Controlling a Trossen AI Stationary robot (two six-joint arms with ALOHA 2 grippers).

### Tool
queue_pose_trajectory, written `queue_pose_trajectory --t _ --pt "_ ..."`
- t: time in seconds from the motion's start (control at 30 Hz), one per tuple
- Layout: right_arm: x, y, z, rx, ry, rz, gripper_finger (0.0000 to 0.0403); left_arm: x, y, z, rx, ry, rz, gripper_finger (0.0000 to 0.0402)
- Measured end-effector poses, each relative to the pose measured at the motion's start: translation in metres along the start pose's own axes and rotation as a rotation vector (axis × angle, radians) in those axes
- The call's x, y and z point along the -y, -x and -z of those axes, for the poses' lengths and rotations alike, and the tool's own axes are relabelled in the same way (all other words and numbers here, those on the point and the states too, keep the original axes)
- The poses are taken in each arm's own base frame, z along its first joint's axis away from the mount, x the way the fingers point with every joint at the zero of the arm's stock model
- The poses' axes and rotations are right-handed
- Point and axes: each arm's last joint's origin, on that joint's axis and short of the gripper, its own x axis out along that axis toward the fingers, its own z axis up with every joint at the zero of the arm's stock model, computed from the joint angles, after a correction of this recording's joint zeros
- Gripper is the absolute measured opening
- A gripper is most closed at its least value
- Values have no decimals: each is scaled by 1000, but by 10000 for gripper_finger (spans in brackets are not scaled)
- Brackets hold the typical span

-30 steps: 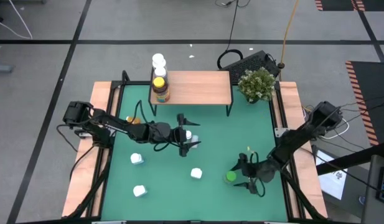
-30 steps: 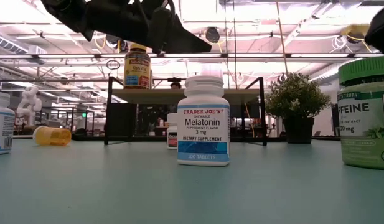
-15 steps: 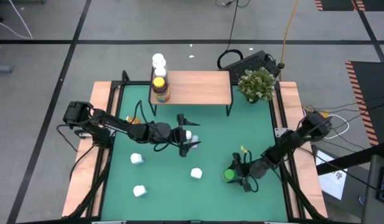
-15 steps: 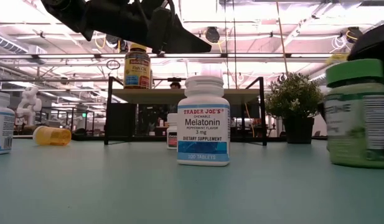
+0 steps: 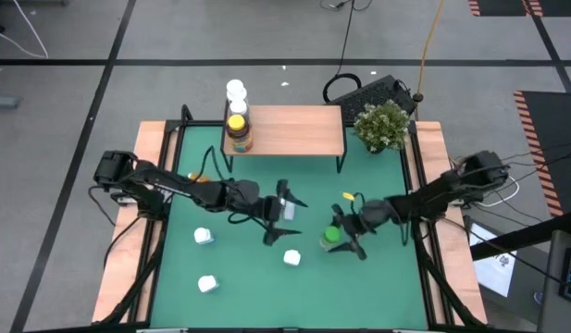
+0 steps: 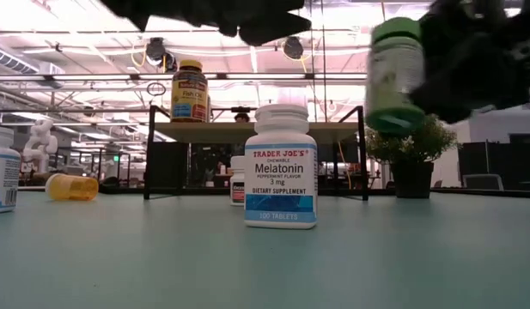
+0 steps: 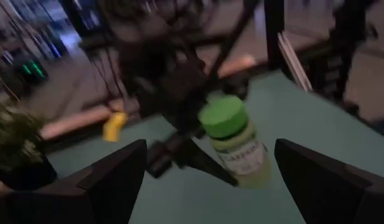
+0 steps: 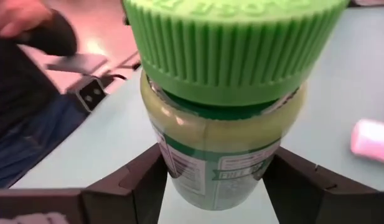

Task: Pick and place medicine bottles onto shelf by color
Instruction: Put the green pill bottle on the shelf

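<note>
The pale green translucent plastic bottle [image 8: 218,155] has a glossy wall, a paper-like printed label and a matt green ribbed plastic cap [image 8: 232,43]. The 2 dark fingers [image 8: 126,186] beside it look like matt black plastic. The low rectangular shelf [image 5: 294,129] has a smooth light wood top on thin black metal legs. The table top [image 5: 378,296] is smooth matt green with a pale wood edge. The white plastic melatonin bottle [image 6: 282,167] carries a glossy label.
</note>
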Motion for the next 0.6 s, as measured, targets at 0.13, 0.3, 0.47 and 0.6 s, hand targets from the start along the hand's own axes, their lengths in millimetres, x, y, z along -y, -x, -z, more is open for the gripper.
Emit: queue_pose_trajectory --t 0.13,0.3,0.47,0.6 --pt "18 -9 -17 24 34 -123 220 -3 -2 -20 -57 -16 64 356" --pt "26 -16 -35 27 90 -216 221 1 -2 -24 -45 -6 229 356" --pt "33 -21 -46 21 140 -149 222 -2 -11 -20 4 8 231 356" --pt "35 -22 -41 -45 144 -11 223 -14 -35 -9 -33 116 205 356"
